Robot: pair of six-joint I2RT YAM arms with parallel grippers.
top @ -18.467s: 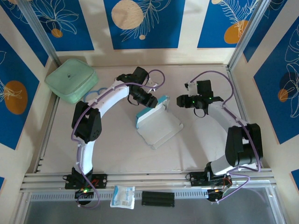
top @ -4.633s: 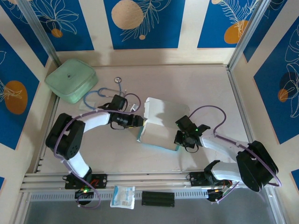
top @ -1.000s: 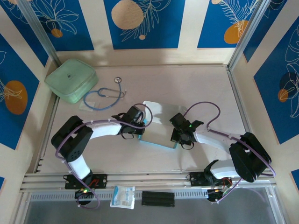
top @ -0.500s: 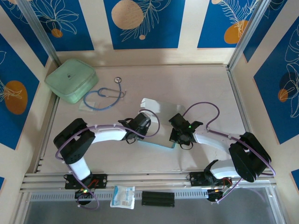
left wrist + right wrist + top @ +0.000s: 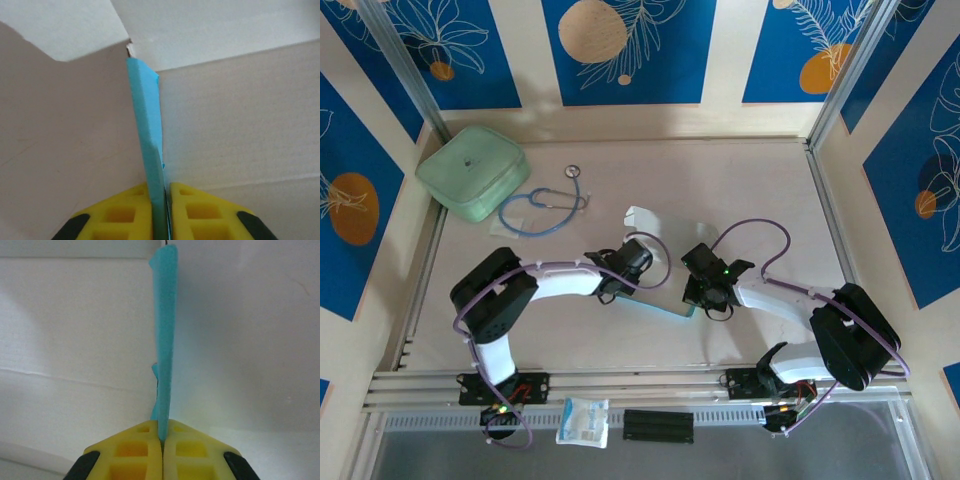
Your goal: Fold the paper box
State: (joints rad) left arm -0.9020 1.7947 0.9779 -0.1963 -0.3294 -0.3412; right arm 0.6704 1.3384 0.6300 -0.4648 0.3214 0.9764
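From above, you have the paper box (image 5: 670, 255) lying near the middle of the table (image 5: 760, 190), white inner face up, with one white flap raised at its 11 o'clock corner and a sky-blue edge showing along its 6 o'clock side. Your left gripper (image 5: 638, 262) reaches in from 9 o'clock and sits on the box's left side. Your right gripper (image 5: 700, 292) meets the box at about 4 o'clock. A pale green case (image 5: 472, 172) lies well apart at 10 o'clock, in the far left corner. A stethoscope (image 5: 545, 205) lies just beside the case, between it and the box. On the near rail, toward 7 o'clock, you can see a small packet (image 5: 582, 420) with a black bar (image 5: 658, 425) next to it.

In your left wrist view, the yellow fingers (image 5: 125, 212) are clenched on a thin blue wall of the paper box (image 5: 147, 135), which stands on edge and runs up toward 12 o'clock. White cardboard panels spread beside and beyond it, at 3 and 12 o'clock. The left gripper (image 5: 161, 189) is grasping that wall.

In your right wrist view, the right gripper (image 5: 161, 431) is also pinched tight on the paper box (image 5: 166, 335). An upright blue edge rises from between the yellow fingers (image 5: 131, 452) toward 12 o'clock. The white inside of the box lies at 9 o'clock.
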